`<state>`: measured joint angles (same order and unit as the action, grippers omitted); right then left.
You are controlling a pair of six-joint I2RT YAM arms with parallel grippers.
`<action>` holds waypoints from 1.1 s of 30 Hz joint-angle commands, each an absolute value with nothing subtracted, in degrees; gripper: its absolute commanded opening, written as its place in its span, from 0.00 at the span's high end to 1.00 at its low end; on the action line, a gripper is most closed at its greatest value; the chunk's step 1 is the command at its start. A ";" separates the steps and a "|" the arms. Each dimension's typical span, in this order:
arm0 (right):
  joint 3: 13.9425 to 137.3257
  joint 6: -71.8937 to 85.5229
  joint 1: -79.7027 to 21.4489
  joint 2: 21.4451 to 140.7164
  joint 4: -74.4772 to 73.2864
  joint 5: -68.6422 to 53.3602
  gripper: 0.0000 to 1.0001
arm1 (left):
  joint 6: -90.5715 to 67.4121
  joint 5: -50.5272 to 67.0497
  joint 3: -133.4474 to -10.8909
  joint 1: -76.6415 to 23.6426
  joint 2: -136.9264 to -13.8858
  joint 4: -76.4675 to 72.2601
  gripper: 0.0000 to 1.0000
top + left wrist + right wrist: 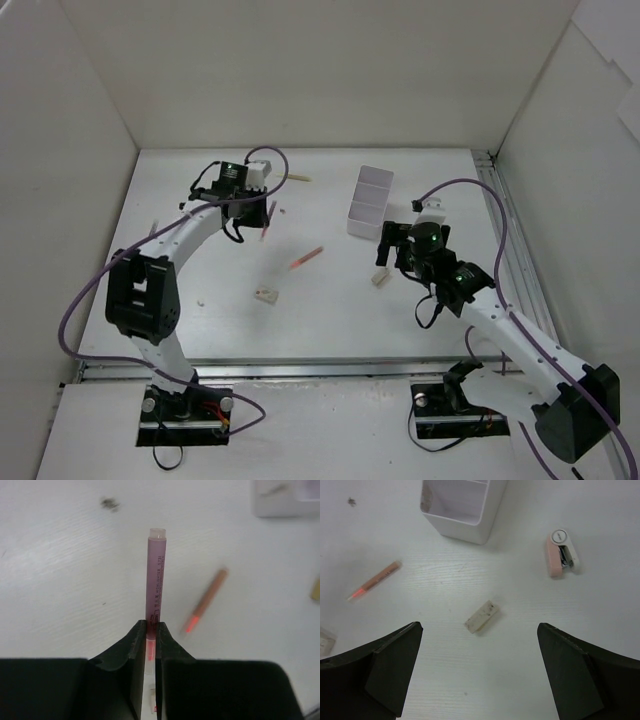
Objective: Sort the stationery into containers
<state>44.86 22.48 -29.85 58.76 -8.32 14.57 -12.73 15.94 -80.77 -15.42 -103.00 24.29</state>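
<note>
My left gripper (263, 208) (151, 625) is shut on a pink-red highlighter pen (155, 575) (268, 224) and holds it over the table, left of the white divided box (370, 200). My right gripper (394, 260) (477, 629) is open and empty above a beige eraser block (482, 616) (380, 279), which lies between its fingers' line of view. An orange pen (306, 258) (375, 580) (207, 599) lies mid-table. A second beige block (266, 295) lies nearer the front. A thin yellowish pen (298, 181) lies at the back.
A pink and white mini stapler (561, 552) lies right of the box (462, 505). A tiny pink piece (284, 210) and a small white bit (200, 300) lie on the table. A dark speck (109, 503) is on the surface. White walls enclose the table.
</note>
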 commanded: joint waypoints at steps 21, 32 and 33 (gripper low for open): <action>36.83 42.63 -30.49 66.35 42.19 -5.80 0.12 | 1.14 25.49 -78.92 -38.05 -86.57 15.20 1.00; 37.52 44.12 -32.52 68.82 43.33 -2.20 0.44 | -2.02 21.64 -77.69 -40.43 -84.11 12.66 1.00; 37.79 43.86 -32.78 69.25 43.42 -2.02 0.44 | -2.37 21.19 -78.13 -41.13 -84.11 13.09 1.00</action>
